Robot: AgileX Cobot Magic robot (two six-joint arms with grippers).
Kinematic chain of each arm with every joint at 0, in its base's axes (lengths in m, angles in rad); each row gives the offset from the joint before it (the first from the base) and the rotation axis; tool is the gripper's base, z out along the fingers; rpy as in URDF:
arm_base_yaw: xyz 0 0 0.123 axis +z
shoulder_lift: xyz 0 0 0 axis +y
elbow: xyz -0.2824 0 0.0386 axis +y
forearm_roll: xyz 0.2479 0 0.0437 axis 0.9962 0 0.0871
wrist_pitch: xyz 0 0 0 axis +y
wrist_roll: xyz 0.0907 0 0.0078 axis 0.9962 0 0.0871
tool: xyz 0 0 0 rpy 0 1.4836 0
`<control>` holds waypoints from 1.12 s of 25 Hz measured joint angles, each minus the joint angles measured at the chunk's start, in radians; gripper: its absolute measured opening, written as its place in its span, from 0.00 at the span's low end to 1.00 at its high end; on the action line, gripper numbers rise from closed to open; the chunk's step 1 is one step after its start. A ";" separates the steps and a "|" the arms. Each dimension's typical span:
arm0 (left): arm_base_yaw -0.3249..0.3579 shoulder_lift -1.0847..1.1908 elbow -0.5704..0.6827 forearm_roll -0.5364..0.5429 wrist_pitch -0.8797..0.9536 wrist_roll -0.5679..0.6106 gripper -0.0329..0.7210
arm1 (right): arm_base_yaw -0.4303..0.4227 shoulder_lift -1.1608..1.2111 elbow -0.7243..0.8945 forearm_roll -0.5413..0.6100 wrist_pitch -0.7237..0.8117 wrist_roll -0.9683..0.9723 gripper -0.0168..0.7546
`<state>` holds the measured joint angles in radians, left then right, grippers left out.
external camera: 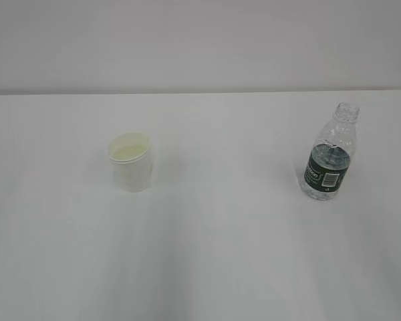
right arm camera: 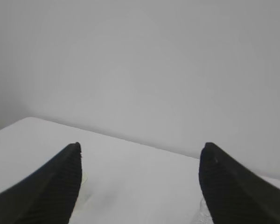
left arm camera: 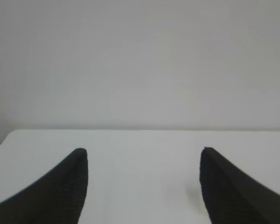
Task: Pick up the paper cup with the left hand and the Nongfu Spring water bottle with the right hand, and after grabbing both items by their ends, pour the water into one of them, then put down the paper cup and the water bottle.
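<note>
Out ahead of both arms, on the plain white tabletop [external camera: 207, 254], stand the small tapered white paper cup [external camera: 130, 162] with the creamy inside and the little clear ribbed plastic bottle [external camera: 330, 155] with the dark green label and no cap, well apart from each other. Neither is touched yet.

Both wrist cams show black ridged fingers spread wide with nothing between them: the left gripper [left arm camera: 142, 186] is released, and so is the right gripper [right arm camera: 140, 184]. The left cam shows only bare table beyond its tips, no cup that I can make out. At the bottom of the right cam there's a pale smudge by one finger and something clear by the other, too cut off to call.

What I'd worry about: that cup looks light and flimsy, so squeezing too hard could crush it, and an off-centre approach could just shove it over. The uncapped bottle looks tippy too, so a nudge from one finger could knock it down and spill whatever's inside.
</note>
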<state>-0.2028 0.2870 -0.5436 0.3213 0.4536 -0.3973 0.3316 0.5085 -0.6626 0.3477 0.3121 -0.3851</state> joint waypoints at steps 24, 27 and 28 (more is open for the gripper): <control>-0.022 -0.161 -0.219 -0.377 0.508 0.336 0.73 | 0.000 -0.193 -0.253 -0.348 0.772 0.329 0.77; -0.022 -0.218 -0.222 -0.386 0.585 0.343 0.73 | 0.000 -0.270 -0.257 -0.372 0.891 0.356 0.77; -0.022 -0.233 -0.222 -0.391 0.607 0.344 0.73 | 0.000 -0.296 -0.260 -0.383 0.925 0.362 0.77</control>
<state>-0.2245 0.0542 -0.7651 -0.0696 1.0609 -0.0536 0.3316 0.2124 -0.9224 -0.0355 1.2374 -0.0230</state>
